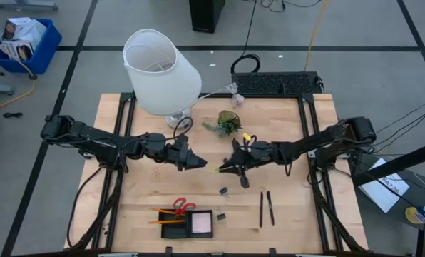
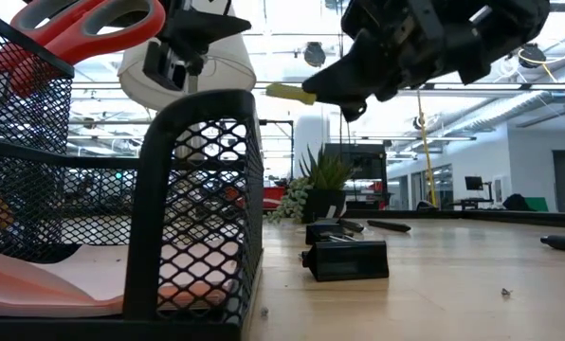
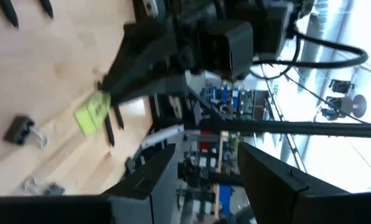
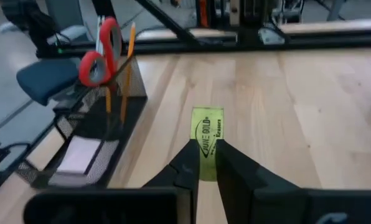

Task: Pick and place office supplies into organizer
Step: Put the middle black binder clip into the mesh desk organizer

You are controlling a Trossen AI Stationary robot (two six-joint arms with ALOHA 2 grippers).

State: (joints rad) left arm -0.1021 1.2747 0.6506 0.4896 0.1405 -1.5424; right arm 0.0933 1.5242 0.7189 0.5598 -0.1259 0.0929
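My right gripper (image 4: 205, 149) is over the middle of the table (image 1: 223, 168) and is shut on the small yellow-green piece (image 4: 207, 132), a flat printed strip. My left gripper (image 1: 192, 161) hangs open just left of it and touches nothing; its wrist view shows the piece (image 3: 92, 112) ahead. The organizer (image 1: 187, 223), a black mesh tray at the near edge, holds the red-handled scissors (image 1: 183, 207), orange pencils (image 1: 166, 212) and the pink sticky pad (image 1: 202, 223). Two black pens (image 1: 265, 208) and small black clips (image 1: 224, 190) lie on the table. My right gripper pinches the yellow-green piece by its rear end (image 4: 206, 163) between the two fingertips (image 4: 187, 157). The fingers come from the table's right, slanting slightly down, and lie along the strip. The rest of the piece (image 2: 287, 93) sticks out past the tips toward the left, lifted clear of the table.
A white lamp (image 1: 160, 70) stands at the far left of the table, a green plant sprig (image 1: 228, 122) at far centre, and a black keyboard-like box (image 1: 277, 83) past the far edge. Another clip (image 1: 220, 215) lies beside the organizer. Bare wood lies between the grippers and the organizer.
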